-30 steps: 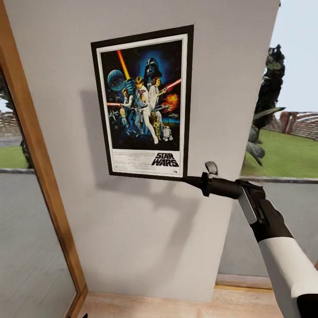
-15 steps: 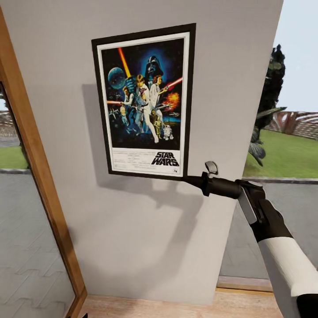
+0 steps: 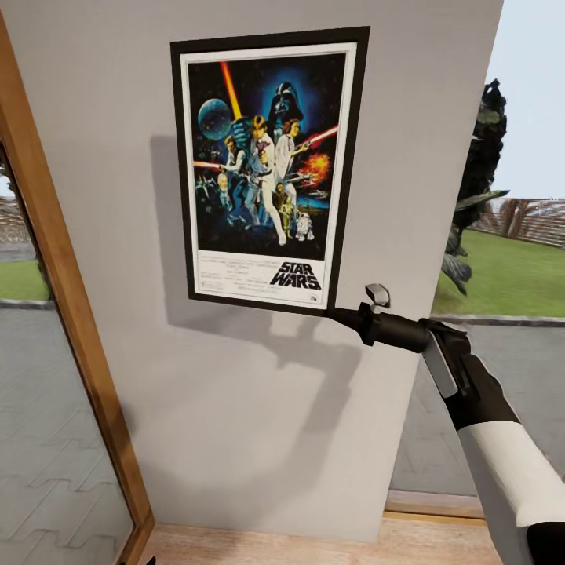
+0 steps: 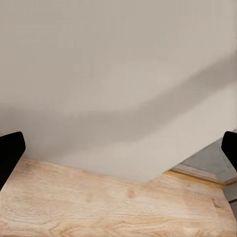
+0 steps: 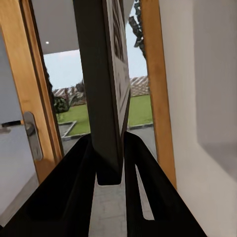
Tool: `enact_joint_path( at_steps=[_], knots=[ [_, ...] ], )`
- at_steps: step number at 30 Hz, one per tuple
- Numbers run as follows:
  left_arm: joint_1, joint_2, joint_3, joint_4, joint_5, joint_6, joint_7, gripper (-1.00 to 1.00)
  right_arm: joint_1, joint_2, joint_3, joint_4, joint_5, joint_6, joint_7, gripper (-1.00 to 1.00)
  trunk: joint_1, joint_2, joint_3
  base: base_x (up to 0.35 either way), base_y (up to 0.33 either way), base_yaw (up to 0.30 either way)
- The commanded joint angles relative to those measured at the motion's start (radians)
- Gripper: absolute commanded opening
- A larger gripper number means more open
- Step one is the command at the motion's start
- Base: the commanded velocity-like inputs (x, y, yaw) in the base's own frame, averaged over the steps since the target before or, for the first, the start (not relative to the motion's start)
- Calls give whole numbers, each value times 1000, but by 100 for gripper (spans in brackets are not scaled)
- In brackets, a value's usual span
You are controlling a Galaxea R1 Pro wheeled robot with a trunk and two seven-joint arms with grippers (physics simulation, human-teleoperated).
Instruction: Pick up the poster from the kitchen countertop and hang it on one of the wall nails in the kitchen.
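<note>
The right gripper [image 3: 333, 314], black and two-fingered at the end of a white and black arm, is pinching the bottom right corner of the framed portrait Star Wars poster [image 3: 267, 165], with its thin black frame, white border and dark blue artwork. In the right wrist view the jaws are standing narrow, closed on the poster's edge [image 5: 109, 98] between them. The poster is being held up just in front of the plain pale grey wall [image 3: 259, 424], tilting slightly. This looks like the hanging step, well along. No nail is visible, so I cannot tell whether the frame is hooked. Next calls for settling the top edge onto a nail before letting go. The left gripper [image 4: 118, 153] is pointing at wall and light wooden floor [image 4: 98, 207], jaws spread wide, holding nothing.
</note>
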Motion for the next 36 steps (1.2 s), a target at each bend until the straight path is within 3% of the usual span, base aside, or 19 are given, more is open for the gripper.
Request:
enact_joint_path(
  at_steps=[1, 22, 36],
  knots=[
    [-1, 0, -8, 0, 11, -3, -3, 100, 0, -1, 2, 1, -10, 13, 1, -100, 0, -1, 0, 0, 0, 0],
    [-1, 1, -8, 0, 11, -3, -3, 100, 0, 0, 1, 2, -10, 13, 1, -100, 0, -1, 0, 3, 0, 0],
    [-1, 0, -8, 0, 11, -3, -3, 100, 0, 0, 1, 2, -10, 13, 1, -100, 0, -1, 0, 151, 0, 0]
  ],
)
